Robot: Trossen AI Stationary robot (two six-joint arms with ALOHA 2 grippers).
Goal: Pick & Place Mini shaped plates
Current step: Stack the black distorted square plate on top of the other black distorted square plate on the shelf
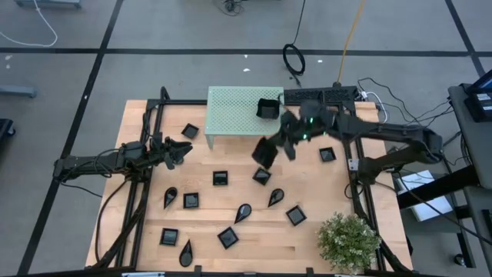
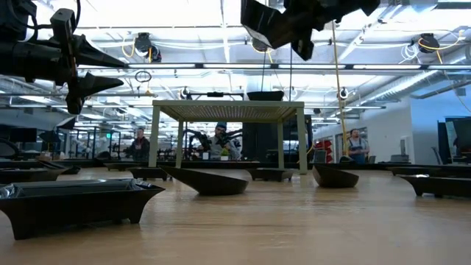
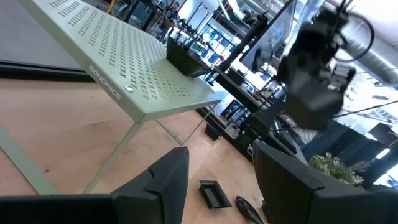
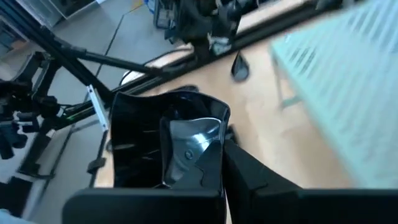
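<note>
Gloss shows on the square black plate (image 1: 264, 152), tilted in midair, pinched by the right gripper (image 1: 278, 146); left gripper (image 1: 184, 149) spread.

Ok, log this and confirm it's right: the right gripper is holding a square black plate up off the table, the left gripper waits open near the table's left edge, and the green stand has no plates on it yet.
One thing is wrong: the green stand is not bare. The high view shows one black plate already on its top. The rest holds: the right gripper is shut on a square black plate held above the table, and the left gripper waits open by the left edge.
</note>
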